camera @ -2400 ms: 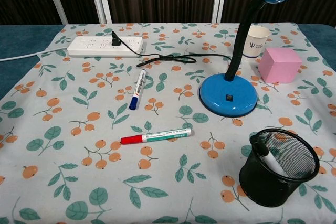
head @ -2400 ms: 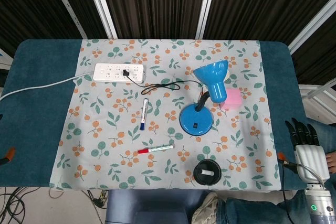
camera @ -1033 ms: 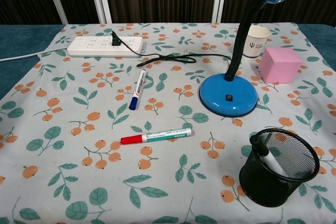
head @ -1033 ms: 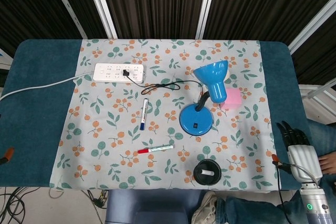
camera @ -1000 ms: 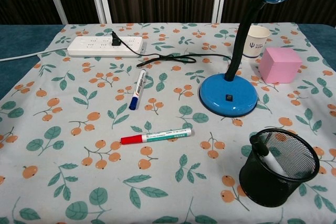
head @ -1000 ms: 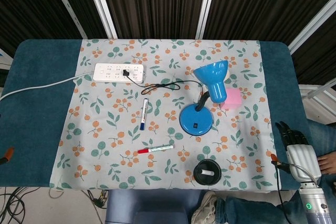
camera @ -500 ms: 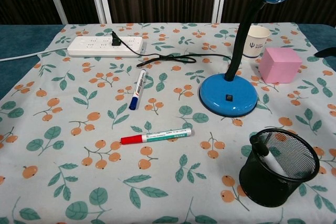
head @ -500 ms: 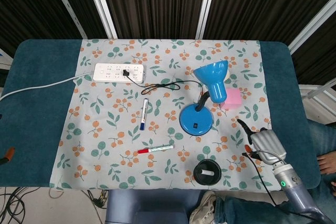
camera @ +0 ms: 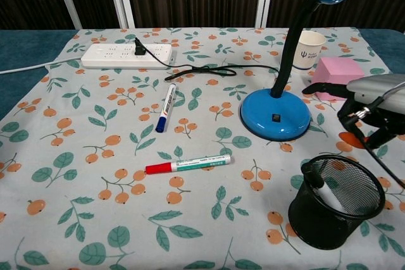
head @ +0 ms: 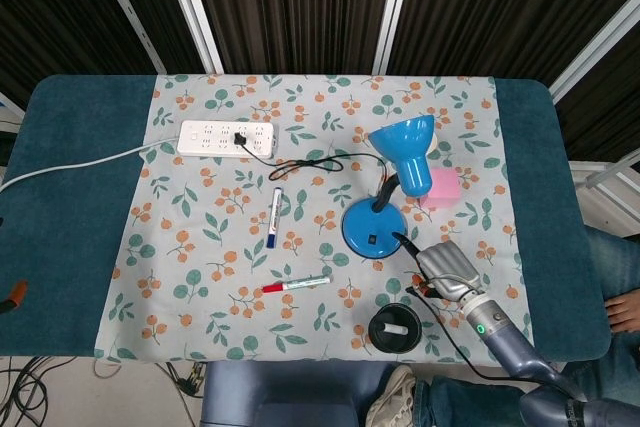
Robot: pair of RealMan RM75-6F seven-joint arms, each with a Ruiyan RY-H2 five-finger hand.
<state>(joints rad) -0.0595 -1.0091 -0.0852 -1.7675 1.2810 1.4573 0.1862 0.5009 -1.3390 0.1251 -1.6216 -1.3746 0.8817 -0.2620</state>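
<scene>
While our right hand (head: 441,267) hovers empty, index finger pointing out, the others curled, just right of the blue lamp (head: 370,229) – right of centre on the desk (head: 70,197) – we judge the lamp bottom-heavy, its neck bendy – best gripped low on the stem

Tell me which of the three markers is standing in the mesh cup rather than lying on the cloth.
The black-capped marker leans inside the black mesh cup. The blue marker and red marker lie flat on the cloth.
</scene>
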